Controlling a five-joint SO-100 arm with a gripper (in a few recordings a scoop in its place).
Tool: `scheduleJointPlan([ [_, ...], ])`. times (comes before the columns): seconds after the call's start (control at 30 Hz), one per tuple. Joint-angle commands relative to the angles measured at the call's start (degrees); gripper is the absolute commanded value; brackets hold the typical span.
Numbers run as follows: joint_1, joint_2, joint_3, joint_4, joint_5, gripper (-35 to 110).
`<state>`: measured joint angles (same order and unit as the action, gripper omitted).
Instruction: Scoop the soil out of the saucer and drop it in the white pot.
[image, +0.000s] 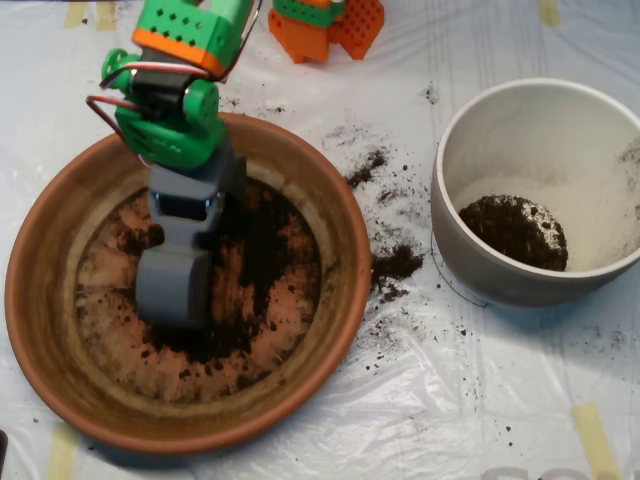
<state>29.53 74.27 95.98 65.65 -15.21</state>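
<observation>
The terracotta saucer (60, 340) fills the left half of the overhead view. Dark soil (265, 265) lies thin and patchy over its floor, thickest in the middle and right. My grey scoop (175, 290) hangs from the green and orange arm (180, 90) and reaches down into the saucer's left-centre, its rounded shell resting on or just above the soil. The white pot (470, 150) stands at the right, apart from the saucer, with a clump of soil (515, 232) on its pale floor.
Spilled soil (395, 265) is strewn on the plastic-covered table between saucer and pot, with more specks (365, 165) further back. Orange printed parts (325, 25) sit at the top edge. Yellow tape strips (595, 440) mark the sheet.
</observation>
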Motion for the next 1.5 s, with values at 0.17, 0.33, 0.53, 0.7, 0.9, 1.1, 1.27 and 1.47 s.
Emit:
scheduleJointPlan([
  [0.17,1.7,-5.9,-15.8,5.0,-2.2,44],
  [0.33,1.0,-8.0,-17.7,5.4,-2.6,35],
  [0.53,1.1,-7.4,-16.0,3.1,-2.5,15],
  [0.7,1.6,-4.3,-13.1,0.5,-2.5,4],
  [0.9,0.5,1.4,-8.9,-1.3,-2.3,0],
  [1.1,-1.8,8.1,-7.6,0.4,-2.0,0],
  [1.27,-5.2,17.1,-5.2,2.3,-2.2,0],
  [1.47,-10.4,27.3,0.4,3.2,-3.3,0],
])
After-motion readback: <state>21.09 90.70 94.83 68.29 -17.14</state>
